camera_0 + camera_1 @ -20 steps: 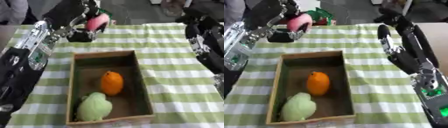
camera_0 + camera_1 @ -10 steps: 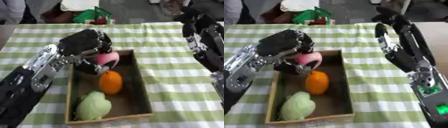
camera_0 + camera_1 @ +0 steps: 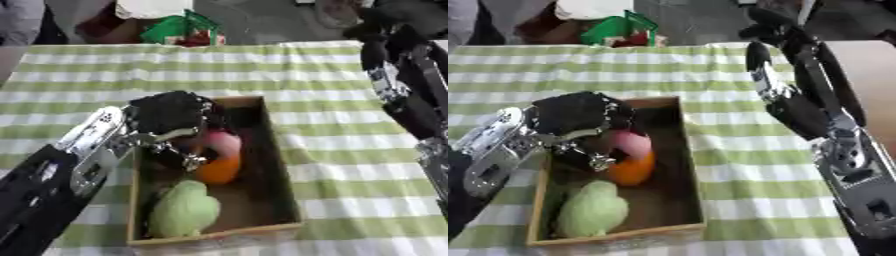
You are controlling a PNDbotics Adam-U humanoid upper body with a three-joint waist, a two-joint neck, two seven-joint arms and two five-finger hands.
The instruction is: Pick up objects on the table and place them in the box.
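My left hand [image 3: 171,120] reaches into the wooden box [image 3: 276,165] from the left, its fingers curled round a pink fruit [image 3: 224,145]. The pink fruit rests against an orange fruit [image 3: 219,171] in the middle of the box. A pale green fruit [image 3: 182,211] lies at the box's near end. My right arm [image 3: 798,100] stretches along the right side toward the far table edge; its hand [image 3: 767,22] is dark and blurred there, away from the box.
A green-and-white checked cloth [image 3: 350,165] covers the table. Beyond the far edge sit a green and red packet [image 3: 184,30] and a white object [image 3: 153,7]. A tan surface [image 3: 868,70] lies at the right.
My left hand has carried the pink fruit down from above the far left of the table into the box, onto the orange fruit. The camera has tilted.
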